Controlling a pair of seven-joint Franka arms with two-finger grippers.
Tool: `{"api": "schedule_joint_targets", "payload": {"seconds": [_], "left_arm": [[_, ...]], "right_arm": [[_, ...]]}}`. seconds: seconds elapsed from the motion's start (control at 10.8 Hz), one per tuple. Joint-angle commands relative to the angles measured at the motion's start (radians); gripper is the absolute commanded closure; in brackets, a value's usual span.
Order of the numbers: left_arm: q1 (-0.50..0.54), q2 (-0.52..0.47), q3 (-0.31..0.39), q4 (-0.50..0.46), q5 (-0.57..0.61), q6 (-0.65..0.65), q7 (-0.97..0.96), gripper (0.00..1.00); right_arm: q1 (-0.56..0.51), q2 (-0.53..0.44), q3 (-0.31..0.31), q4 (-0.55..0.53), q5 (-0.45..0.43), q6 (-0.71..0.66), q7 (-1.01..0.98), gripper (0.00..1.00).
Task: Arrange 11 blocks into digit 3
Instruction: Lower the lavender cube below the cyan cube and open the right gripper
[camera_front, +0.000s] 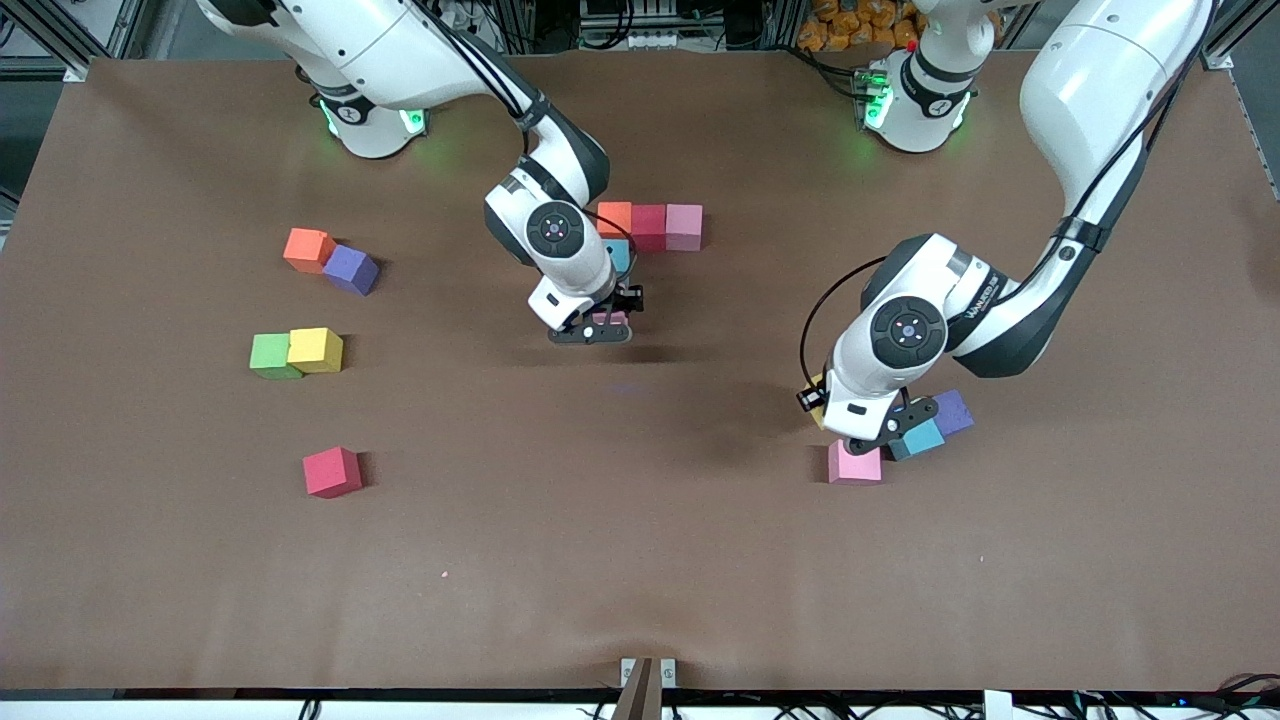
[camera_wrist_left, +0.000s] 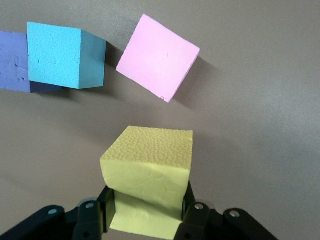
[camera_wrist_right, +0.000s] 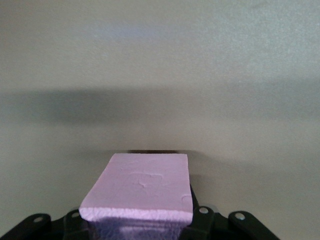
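A started row of orange (camera_front: 614, 217), red (camera_front: 648, 225) and pink (camera_front: 684, 225) blocks sits toward the arms' bases, a blue block (camera_front: 619, 254) touching it on the nearer side. The right end effector (camera_front: 593, 330), just nearer, clamps a pink block (camera_wrist_right: 141, 187). The left end effector (camera_front: 868, 432) grips a yellow block (camera_wrist_left: 149, 170) above the bench (camera_front: 640, 560), beside loose pink (camera_front: 855, 464), blue (camera_front: 917, 440) and purple (camera_front: 952, 411) blocks.

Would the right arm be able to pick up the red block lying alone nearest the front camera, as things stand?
Probably not yet: the right gripper is shut on a pink block, so its jaws are occupied. Otherwise the way looks free, since the red block sits by itself at the right arm's end of the table.
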Motion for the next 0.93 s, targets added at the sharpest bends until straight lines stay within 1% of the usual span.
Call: {"api": "schedule_joint_targets", "payload": {"seconds": [0.0,0.84], "left_arm": [[-0.005,-0.006,0.0,0.006,-0.016,-0.016,-0.01,0.62],[-0.005,-0.004,0.002,0.006,-0.012,-0.016,-0.005,0.62]], "right_arm": [[-0.014,-0.003,0.011,-0.024,-0.017,0.015,0.026,0.66],[-0.014,-0.002,0.017,-0.044,0.009,0.019,0.026,0.66]]}}
